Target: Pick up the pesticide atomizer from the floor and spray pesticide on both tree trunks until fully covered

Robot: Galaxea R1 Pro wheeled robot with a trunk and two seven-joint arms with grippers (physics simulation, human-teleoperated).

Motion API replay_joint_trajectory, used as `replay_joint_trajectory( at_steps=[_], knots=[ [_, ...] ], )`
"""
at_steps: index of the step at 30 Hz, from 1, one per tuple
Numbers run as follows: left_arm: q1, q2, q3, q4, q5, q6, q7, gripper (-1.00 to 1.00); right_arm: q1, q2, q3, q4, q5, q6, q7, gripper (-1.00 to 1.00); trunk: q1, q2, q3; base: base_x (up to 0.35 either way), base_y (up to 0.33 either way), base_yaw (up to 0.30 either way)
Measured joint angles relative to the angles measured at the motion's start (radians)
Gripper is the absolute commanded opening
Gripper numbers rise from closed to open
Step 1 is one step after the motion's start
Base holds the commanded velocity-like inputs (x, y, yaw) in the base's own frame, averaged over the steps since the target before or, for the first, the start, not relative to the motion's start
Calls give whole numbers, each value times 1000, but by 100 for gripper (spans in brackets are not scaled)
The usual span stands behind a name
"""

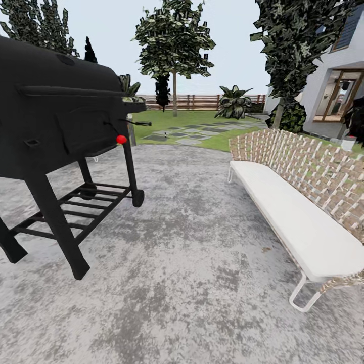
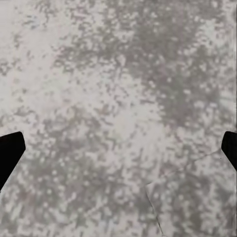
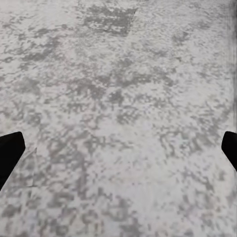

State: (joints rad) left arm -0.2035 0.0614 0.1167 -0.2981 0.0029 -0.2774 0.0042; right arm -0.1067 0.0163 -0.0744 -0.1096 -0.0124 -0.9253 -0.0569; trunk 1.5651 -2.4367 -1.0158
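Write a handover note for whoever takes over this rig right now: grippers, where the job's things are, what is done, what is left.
Left gripper: open, empty, over mottled grey paving.
Right gripper: open, empty, over the same paving.
Robot stands on the paving between a black grill and a white bench.
The lawn lies ahead; one tree stands before the fence, another tree beside the house.
Likely the atomizer: a white container with a red top, beyond the bench's backrest.
Done: nothing.
Left: reach and grasp the atomizer, spray both trunks.

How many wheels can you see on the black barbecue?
1. A small black wheel sits at the foot of the black barbecue's leg nearest the bench. Another may hide behind the shelf bars; the other legs in view end without wheels.
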Motion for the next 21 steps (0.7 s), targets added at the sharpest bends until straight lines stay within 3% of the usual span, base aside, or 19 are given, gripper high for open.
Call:
replay_joint_trajectory(
  at_steps=[7, 21],
  knots=[
    [0, 0, 1, 0, 0, 1, 0, 100, 0, 0, 0, 0, 0, 0, 0, 100, 0, 0, 0, 305, -119, -223],
    [0, 2, 4, 0, 5, 0, 0, 100, 0, 2, 0, 0, -1, 1, -3, 100, 0, 0, 0, 327, -52, -11]
  ],
)
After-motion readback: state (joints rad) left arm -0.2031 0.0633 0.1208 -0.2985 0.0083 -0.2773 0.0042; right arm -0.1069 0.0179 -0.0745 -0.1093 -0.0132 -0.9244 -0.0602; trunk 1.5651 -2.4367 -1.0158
